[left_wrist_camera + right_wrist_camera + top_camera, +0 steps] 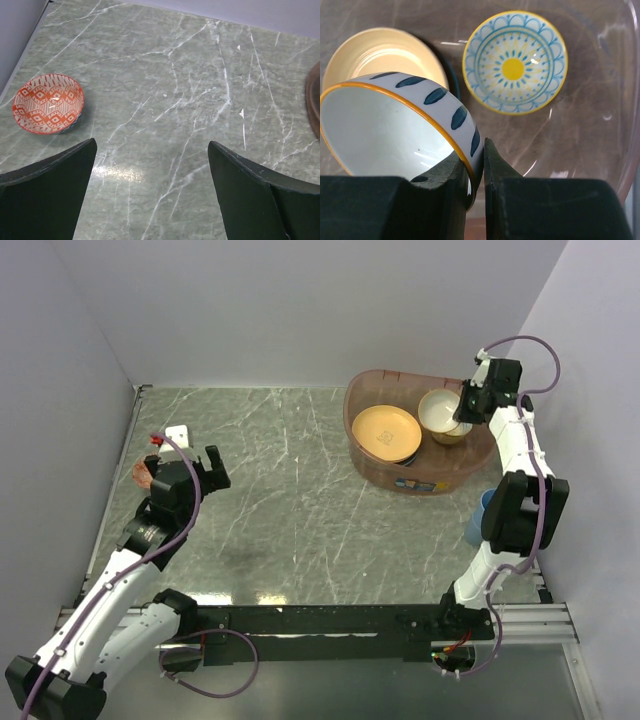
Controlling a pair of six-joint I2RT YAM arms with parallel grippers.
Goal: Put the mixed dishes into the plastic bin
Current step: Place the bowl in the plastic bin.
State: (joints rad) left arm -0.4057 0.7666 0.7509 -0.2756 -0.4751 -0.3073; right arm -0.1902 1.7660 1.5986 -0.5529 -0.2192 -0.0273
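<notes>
While the right fingers (496, 167) are pinching the rim of the small cream bowl (385, 135), the bowl is hanging tilted over the inside of the plastic bin (380, 472). One finger is pressing on the inside of the rim and the other is pressing on the outside. The bowl is showing a white inside, an orange edge and dark blue stripes.

From above, the bin is sitting at 1 o'clock on the counter (290, 500). The yellow-orange plate (385, 432) is lying in the bin on its 9 o'clock side. The held bowl is hanging at the plate's 3 o'clock. In the right wrist view, a blue and yellow bowl (514, 62) is lying on the bin's floor, just beside the plate.

The left fingers (50, 195) are standing wide open and are holding nothing. They are hovering over the counter at 9 o'clock. The red-patterned bowl (48, 103) is sitting upright on the counter by the 9 o'clock edge. In the left wrist view it is showing at 10 o'clock from the fingers, not touching them.

The light blue cup (477, 520) is standing on the counter at 4 o'clock, outside the bin. The right arm is hiding part of it.
</notes>
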